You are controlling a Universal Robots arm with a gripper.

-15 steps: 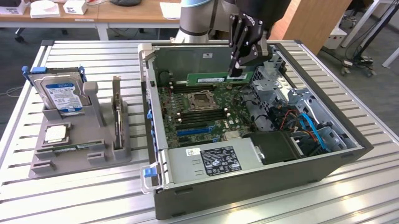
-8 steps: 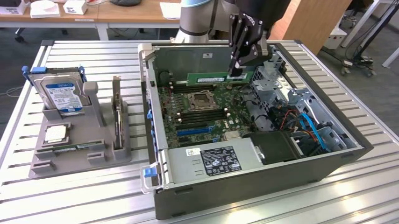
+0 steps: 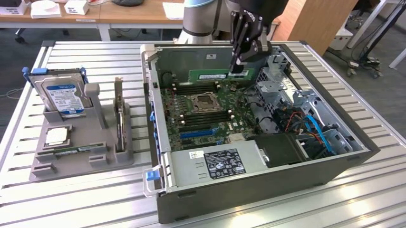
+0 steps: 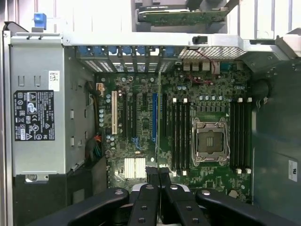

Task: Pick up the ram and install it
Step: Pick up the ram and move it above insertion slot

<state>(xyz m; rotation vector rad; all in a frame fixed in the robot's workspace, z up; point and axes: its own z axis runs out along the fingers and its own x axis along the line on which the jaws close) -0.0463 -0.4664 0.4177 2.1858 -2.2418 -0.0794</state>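
One gripper [image 3: 236,70], its two fingers [image 4: 151,181] clamped on the single ram [image 3: 212,75], hangs above one open case [image 3: 254,190]; part of the stick seems hidden behind them.

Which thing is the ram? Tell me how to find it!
Find the big open computer case on the slatted metal table. Over its motherboard hangs the black end effector, shut on the ram: a long, thin green stick. Unlike the black memory slots below, it is green and lifted off the board.
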